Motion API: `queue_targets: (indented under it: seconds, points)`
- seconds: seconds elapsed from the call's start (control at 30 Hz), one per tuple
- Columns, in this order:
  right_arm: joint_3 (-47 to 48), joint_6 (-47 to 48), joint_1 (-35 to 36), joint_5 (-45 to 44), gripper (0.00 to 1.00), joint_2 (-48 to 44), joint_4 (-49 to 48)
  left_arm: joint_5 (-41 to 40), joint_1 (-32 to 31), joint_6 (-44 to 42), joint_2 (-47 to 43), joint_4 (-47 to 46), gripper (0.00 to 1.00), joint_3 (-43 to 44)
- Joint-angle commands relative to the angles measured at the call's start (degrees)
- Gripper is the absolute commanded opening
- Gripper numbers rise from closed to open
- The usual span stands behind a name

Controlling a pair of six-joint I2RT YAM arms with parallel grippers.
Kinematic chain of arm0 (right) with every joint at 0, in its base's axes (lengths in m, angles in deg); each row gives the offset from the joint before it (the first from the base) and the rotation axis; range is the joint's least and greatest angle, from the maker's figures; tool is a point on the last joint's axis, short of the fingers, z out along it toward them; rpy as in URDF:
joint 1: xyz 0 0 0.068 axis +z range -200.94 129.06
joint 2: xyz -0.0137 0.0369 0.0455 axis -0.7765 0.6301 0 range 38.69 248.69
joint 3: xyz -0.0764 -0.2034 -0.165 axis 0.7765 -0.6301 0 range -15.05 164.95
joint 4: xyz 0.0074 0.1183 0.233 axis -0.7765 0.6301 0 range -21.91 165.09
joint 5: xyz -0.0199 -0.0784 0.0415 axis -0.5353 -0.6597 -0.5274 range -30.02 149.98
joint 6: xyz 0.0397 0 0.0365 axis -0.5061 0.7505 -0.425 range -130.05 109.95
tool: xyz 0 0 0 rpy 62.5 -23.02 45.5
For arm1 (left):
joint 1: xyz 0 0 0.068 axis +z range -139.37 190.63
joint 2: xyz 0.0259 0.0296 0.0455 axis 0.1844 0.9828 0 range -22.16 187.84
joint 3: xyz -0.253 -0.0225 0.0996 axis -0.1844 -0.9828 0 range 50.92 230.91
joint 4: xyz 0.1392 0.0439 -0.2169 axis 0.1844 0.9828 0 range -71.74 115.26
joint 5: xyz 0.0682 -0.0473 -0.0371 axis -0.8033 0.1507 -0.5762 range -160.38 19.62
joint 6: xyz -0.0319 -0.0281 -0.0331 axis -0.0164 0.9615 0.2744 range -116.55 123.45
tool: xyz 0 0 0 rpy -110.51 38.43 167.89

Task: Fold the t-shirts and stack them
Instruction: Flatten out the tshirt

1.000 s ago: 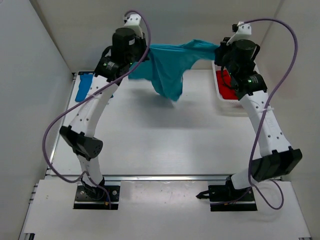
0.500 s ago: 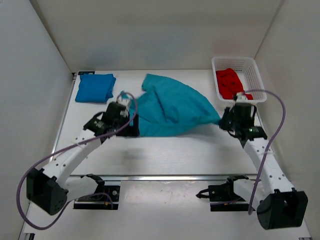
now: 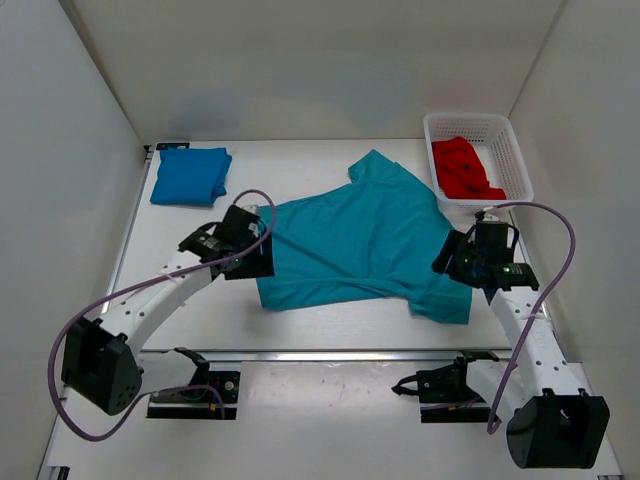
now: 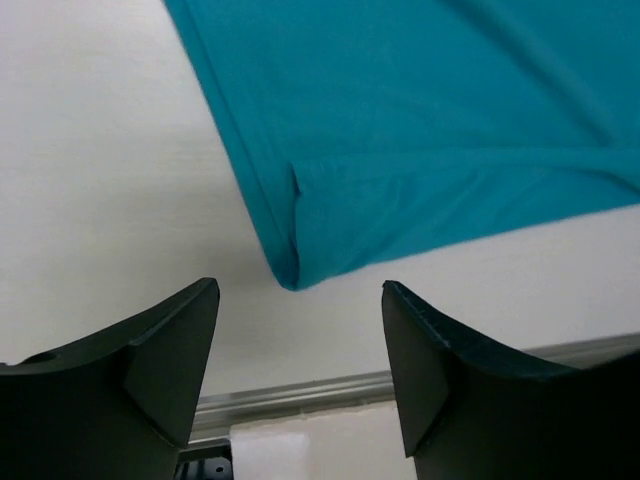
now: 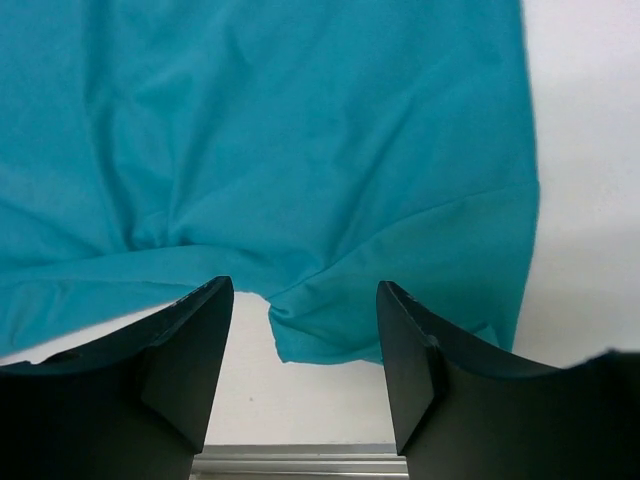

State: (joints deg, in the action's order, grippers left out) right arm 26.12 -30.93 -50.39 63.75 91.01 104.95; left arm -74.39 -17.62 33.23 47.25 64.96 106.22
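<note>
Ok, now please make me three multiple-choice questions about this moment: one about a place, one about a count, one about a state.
1. Where is the red shirt?
A) folded at the far left
B) in the white basket
C) spread in the middle

2. How many shirts are in view?
A) two
B) four
C) three

3. How do the left gripper and the right gripper stand?
A) both open, holding nothing
B) both shut on cloth
C) one open, one shut

Key:
1 B, the red cloth lies inside the mesh walls.
2 C, the red one, the folded blue shirt and the spread teal shirt.
3 A, each wrist view shows the fingers apart, with the cloth lying free ahead of them.
</note>
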Motion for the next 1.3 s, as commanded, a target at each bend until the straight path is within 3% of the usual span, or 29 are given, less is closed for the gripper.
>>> queue_targets:
  seconds: [0.0, 0.07, 0.17, 0.47, 0.67, 0.77, 1.07, 1.2, 1.27]
  points:
    - [-0.29, -3.98, -4.05, -1.93, 0.56, -0.81, 1.10, -0.04, -4.35, -1.30, 0.64, -0.63, 0.72, -3.87]
    - [-2.92, -5.91, -6.52, -0.96, 0.56, -1.77, 0.49, 3.12, -4.01, -1.48, 2.21, -2.13, 0.65, -6.16]
    - [-4.86, -6.88, -7.33, 0.80, 0.55, -1.08, 0.31, 1.82, -5.15, -0.95, 5.12, -4.77, 0.63, -7.23]
    - [-11.63, -10.05, -4.95, 2.74, 0.52, 0.86, -0.57, -0.29, -4.62, -0.95, 11.80, -12.59, 0.62, -3.19]
    - [-11.46, -10.14, -7.58, 0.97, 0.51, -0.81, 0.67, -3.10, -4.71, -3.23, 18.03, -14.01, 0.55, -1.26]
    - [-11.29, -9.70, -10.22, 0.98, 0.50, -2.04, 1.63, -3.11, -4.80, -2.80, 20.59, -13.12, 0.47, -0.99]
    - [-9.44, -8.56, -12.69, -0.96, 0.50, -0.55, 3.31, -4.43, -4.53, -2.53, 20.86, -14.17, 0.39, -3.80]
    - [-10.05, -10.40, -12.77, 0.10, 0.50, -0.11, 4.18, -2.32, -5.49, -2.62, 21.47, -14.44, 0.22, -2.75]
    - [-11.02, -11.28, -13.04, 0.18, 0.50, -0.46, 4.36, -1.18, -6.38, -3.41, 21.21, -15.05, 0.07, -3.10]
